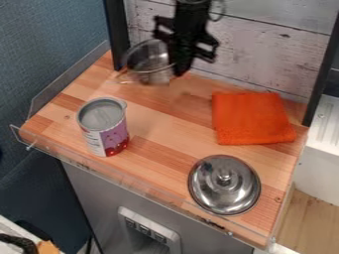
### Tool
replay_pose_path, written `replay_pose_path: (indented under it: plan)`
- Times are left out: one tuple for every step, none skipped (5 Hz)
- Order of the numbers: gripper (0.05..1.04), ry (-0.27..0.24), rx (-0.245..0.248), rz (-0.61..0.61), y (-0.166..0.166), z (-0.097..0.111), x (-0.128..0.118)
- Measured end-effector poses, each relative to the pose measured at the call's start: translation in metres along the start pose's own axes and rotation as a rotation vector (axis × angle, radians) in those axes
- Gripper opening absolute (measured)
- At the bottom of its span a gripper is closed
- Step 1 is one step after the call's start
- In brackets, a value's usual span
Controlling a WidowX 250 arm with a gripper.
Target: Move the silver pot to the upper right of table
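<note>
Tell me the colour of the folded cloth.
The cloth is bright orange, seen best in the camera view.

We note an orange cloth, silver pot and lid, purple-white can label with red patches, tan-and-brown striped wood tabletop.

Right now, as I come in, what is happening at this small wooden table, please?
A black robot arm has its gripper at the right side of the silver pot, near the back left of the table. It seems to be handling the pot, but its grip is not clear. The pot is not at the upper right. An orange cloth lies on the right, a metal lid is nearer the front, and a closed can stands on the left.
</note>
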State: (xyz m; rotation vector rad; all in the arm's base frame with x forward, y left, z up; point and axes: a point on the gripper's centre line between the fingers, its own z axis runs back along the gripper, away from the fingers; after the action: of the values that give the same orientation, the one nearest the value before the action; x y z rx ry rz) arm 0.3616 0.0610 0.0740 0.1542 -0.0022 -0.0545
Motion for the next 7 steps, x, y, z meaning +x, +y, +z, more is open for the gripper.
replay_pose_path:
  plan:
    - [0.073,0.078,0.014,0.066,0.021,-0.022,-0.007]
    - [0.073,0.090,0.041,0.075,0.031,-0.029,-0.011]
    - [0.073,0.117,0.052,0.089,0.040,-0.048,-0.017]
    - [0.073,0.105,0.055,0.121,0.053,-0.055,-0.018]
    - [0.073,0.109,0.053,0.139,0.059,-0.060,-0.023]
    - [0.073,0.113,0.059,0.153,0.065,-0.065,-0.029]
    - [0.102,0.109,0.058,0.167,0.069,-0.066,-0.030]
